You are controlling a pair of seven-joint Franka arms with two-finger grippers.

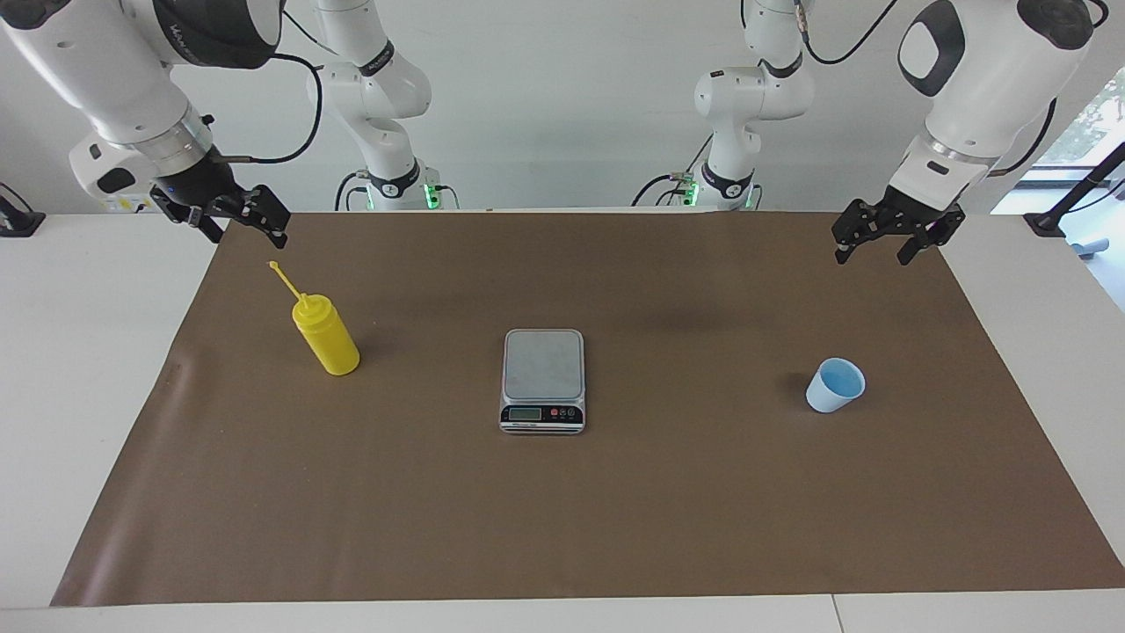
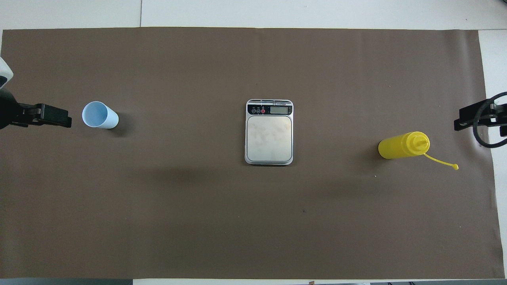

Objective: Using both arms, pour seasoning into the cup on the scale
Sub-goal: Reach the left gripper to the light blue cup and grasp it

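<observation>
The yellow seasoning bottle [image 1: 325, 338] [image 2: 402, 145] stands upright on the brown mat toward the right arm's end, its tethered cap hanging free. The scale [image 1: 543, 378] [image 2: 269, 132] lies in the mat's middle with a bare platform. The light-blue cup [image 1: 835, 385] [image 2: 99, 115] stands upright on the mat toward the left arm's end. My right gripper [image 1: 249, 230] [image 2: 461, 122] hangs open and empty over the mat's edge near the bottle, apart from it. My left gripper [image 1: 874, 255] [image 2: 63, 120] hangs open and empty over the mat's edge beside the cup.
The brown mat [image 1: 562, 510] covers most of the white table [image 1: 88, 352]. Black mounts stand at the table's ends [image 1: 18, 221] [image 1: 1055, 220]. The arm bases [image 1: 395, 180] [image 1: 725, 180] stand at the robots' edge.
</observation>
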